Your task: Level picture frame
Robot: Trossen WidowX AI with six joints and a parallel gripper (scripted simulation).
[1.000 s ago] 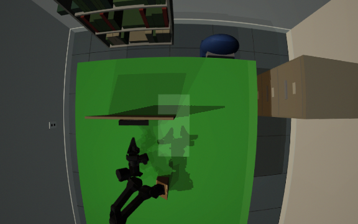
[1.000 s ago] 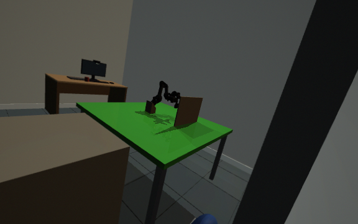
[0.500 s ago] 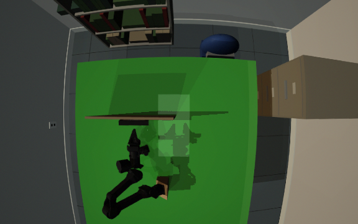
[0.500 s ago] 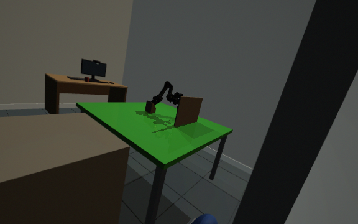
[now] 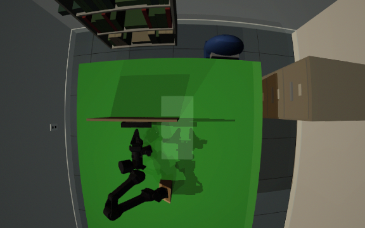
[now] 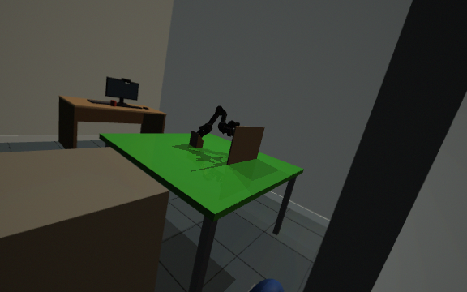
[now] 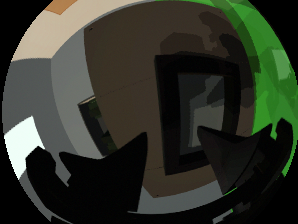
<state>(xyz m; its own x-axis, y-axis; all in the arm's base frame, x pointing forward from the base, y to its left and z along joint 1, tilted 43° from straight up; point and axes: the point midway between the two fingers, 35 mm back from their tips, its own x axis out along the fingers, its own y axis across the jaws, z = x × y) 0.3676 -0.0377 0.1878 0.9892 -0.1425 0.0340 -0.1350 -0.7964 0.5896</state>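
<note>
You had the arm (image 5: 116, 199) (image 6: 213, 119) between contacts with the picture frame (image 5: 136, 125) (image 7: 167, 115), most likely at the looking or lining-up stage, before a lift. The gripper (image 5: 136, 130) (image 6: 233, 129) (image 7: 173, 133) had its jaws partly open with nothing between them, one finger above the other. The picture frame hung on the brown board (image 5: 132, 120) (image 6: 246, 145) (image 7: 122, 65), just ahead of the fingertips, with a small gap showing from above; in the wrist view it lay beyond the jaws, partly hidden by the lower finger. The board stood upright on the green table (image 5: 217, 190) (image 6: 169, 162) (image 7: 262, 117), farther out from the jaws than the frame. Against the board's edges the frame looked crooked, and its left side, as the jaws faced it, seemed the higher one, though the bent wrist view and dim light made that a cautious reading. The screw and the strip behind were out of sight, so you could not tell which notch was bearing. If that reading was right, the next move called for bringing the fingers to the frame, lifting it only slightly, shifting it one notch to the left, then setting it down and releasing it for another look. Too much lift could have freed the strip from the screw; too little could have dragged the notches or left the frame where it hung.
</note>
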